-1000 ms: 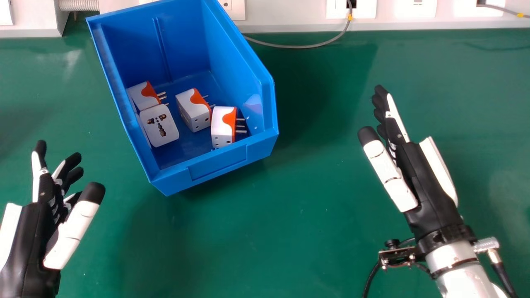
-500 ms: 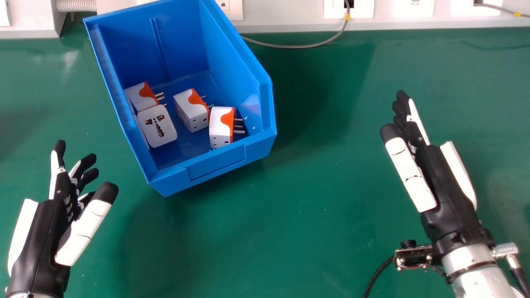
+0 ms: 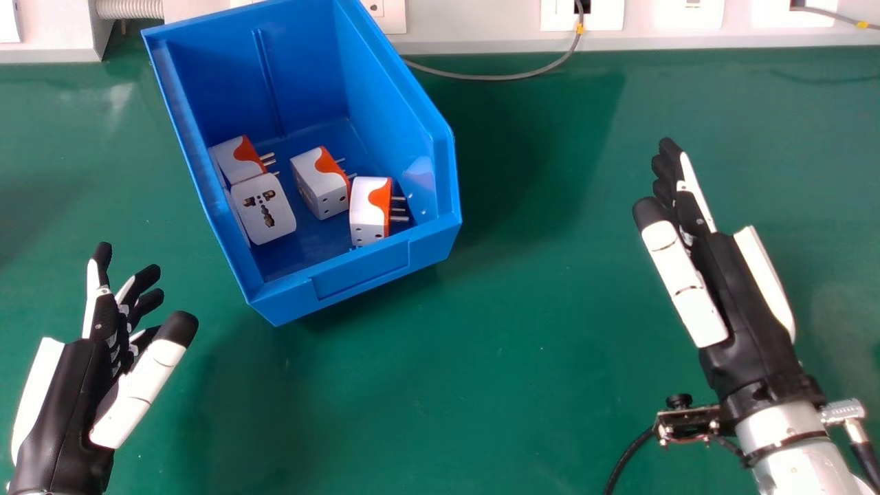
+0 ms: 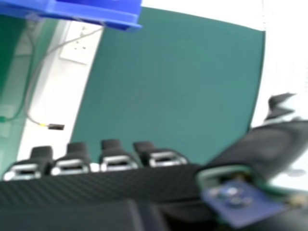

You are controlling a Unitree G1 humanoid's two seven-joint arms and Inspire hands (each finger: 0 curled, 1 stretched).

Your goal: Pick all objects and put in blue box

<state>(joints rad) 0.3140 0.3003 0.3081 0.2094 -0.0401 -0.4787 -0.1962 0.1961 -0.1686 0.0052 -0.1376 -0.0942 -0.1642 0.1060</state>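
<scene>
With left hand (image 3: 65, 392) and right hand (image 3: 742, 323) spread, the blue plastic box (image 3: 361, 273) of white-and-orange plug adapters (image 3: 320, 185) near the green desk's (image 3: 509, 344) far edge is best left unbumped.

The black-and-white left hand (image 3: 72, 385) and right hand (image 3: 742, 323) have rounded black tips (image 3: 650, 213); the silver cylindrical forearm (image 3: 801, 457) bears a ribbed metal connector (image 3: 843, 411) and black cable (image 3: 867, 462).

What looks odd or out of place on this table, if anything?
Nothing looks spilled or damaged. The blue box sits askew to the white socket strip behind, and its four plug adapters lie jumbled, one with its socket face up.
</scene>
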